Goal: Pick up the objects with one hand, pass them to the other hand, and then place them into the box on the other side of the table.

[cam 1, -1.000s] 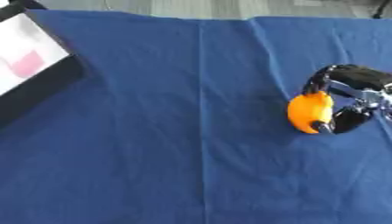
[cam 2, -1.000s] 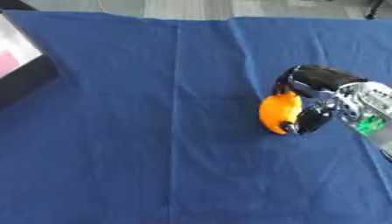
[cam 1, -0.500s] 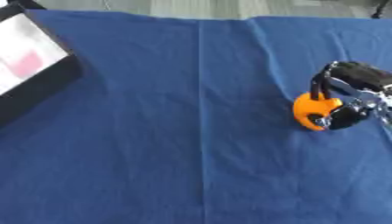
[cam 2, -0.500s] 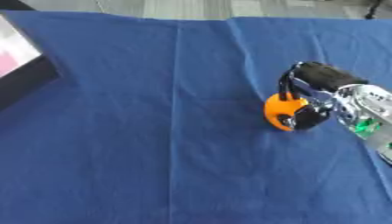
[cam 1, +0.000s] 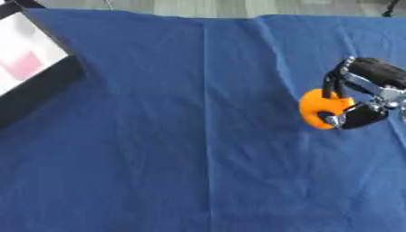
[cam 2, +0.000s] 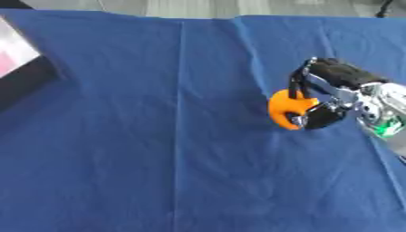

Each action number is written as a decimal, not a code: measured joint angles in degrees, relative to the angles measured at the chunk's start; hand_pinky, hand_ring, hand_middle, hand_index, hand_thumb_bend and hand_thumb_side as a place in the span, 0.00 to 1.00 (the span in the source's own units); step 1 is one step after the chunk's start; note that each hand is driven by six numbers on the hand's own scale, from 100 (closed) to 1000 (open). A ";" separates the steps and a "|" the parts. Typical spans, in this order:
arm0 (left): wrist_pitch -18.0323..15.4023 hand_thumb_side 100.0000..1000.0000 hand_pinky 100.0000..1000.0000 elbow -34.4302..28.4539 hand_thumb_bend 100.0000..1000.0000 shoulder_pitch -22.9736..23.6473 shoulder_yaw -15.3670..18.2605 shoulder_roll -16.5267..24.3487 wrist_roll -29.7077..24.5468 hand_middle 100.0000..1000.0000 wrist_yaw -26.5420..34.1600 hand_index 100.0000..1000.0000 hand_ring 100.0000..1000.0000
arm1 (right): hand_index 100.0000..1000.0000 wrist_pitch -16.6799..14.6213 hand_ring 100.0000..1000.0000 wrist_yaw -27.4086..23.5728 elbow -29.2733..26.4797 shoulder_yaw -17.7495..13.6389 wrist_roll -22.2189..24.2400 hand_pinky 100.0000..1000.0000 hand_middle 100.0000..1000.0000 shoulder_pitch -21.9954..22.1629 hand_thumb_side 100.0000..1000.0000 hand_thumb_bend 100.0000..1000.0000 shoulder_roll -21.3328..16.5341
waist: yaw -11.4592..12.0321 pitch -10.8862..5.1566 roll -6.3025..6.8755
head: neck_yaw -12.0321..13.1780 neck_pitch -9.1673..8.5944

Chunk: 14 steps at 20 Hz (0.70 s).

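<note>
Step in hand: pickup; right hand (cam 2: 333, 97) has fingers curled round orange object (cam 2: 287, 108), at right of blue cloth (cam 1: 174, 136); left hand not in view; next: handover leftward; box (cam 1: 36, 72) lies far left.

Box (cam 1: 36, 77) at far left of cloth (cam 1: 182, 136); object (cam 2: 287, 108) in right hand (cam 2: 333, 97), right side.

A lab-like test bench: blue cloth (cam 1: 158, 136) covering the table.
</note>
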 measured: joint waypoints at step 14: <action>-0.07 0.66 0.96 0.02 0.00 0.49 0.19 0.51 0.02 0.67 -0.02 0.75 0.71 | 0.46 -12.07 0.54 -20.06 -0.03 -2.29 -16.37 0.76 0.20 -5.30 0.00 0.18 1.79 | -0.73 -0.99 0.49 | 0.75 0.69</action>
